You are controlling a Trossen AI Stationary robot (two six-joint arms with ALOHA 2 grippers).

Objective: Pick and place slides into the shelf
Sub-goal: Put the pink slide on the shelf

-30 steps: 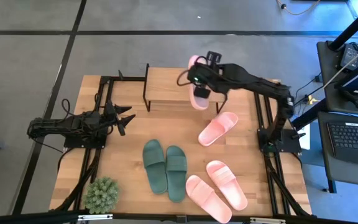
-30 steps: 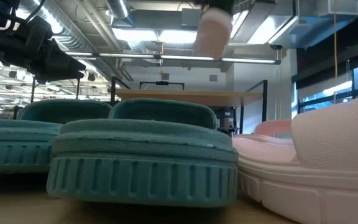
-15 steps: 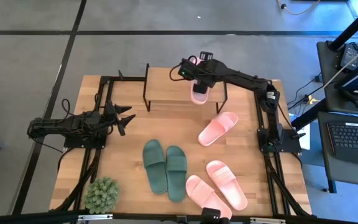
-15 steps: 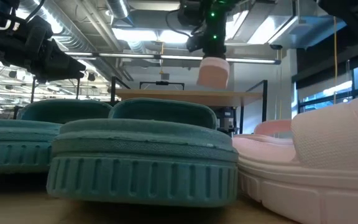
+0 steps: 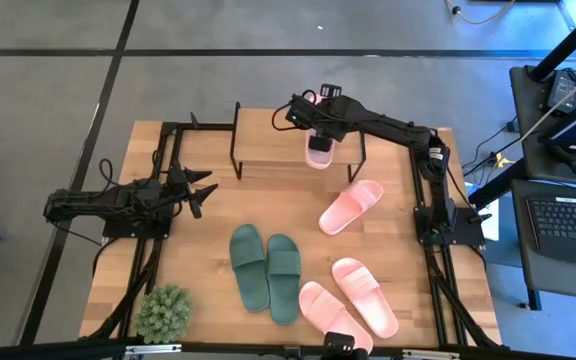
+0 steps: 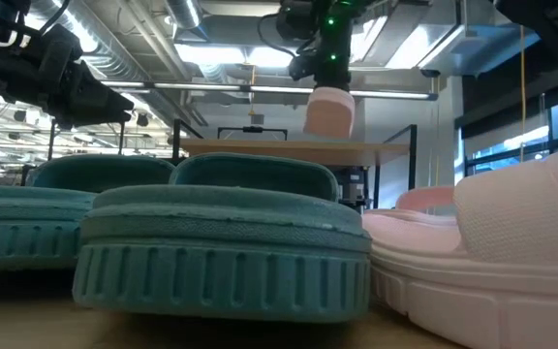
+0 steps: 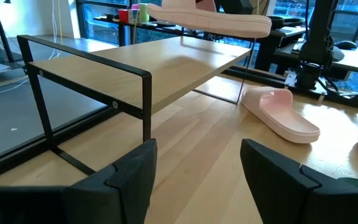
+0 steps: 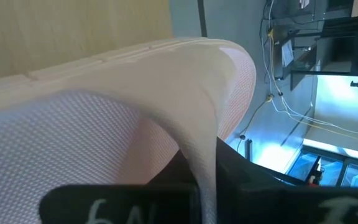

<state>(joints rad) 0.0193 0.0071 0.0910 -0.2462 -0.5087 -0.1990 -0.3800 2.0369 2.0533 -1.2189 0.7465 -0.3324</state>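
Observation:
A light pink slide (image 5: 320, 150) hangs over the right end of the shelf (image 5: 268, 140), just above its light top board (image 6: 260, 147), with my right gripper (image 6: 328, 79) shut on it. In the left wrist view this slide (image 7: 211, 18) floats nearly level over the board's far corner. One more pink slide (image 5: 351, 206) lies in front of the shelf. Two dark green slides (image 5: 266, 272) and two pink ones (image 5: 348, 300) lie side by side near the front edge. My left gripper (image 5: 208, 190) stands open and empty at the table's left. My right gripper pinches the pink slide's wide strap (image 8: 199, 140); the strap's thin edge runs down between the two dark fingers (image 8: 241, 180). The fingers come slanting down from the far right. The slide hangs below them, clear of the shelf's top board, its sole turned down.
A small green potted plant (image 5: 163, 312) stands at the near left corner. The shelf's thin black legs (image 7: 146, 106) stand between my left gripper and the board. Bare wood lies left of the green slides and under the shelf's top board.
My right gripper has come down and toward the table's far left with the pink slide, tipping as it went. The slide has sunk from high above to just over the shelf's top board, and has hung still there for the last half second.

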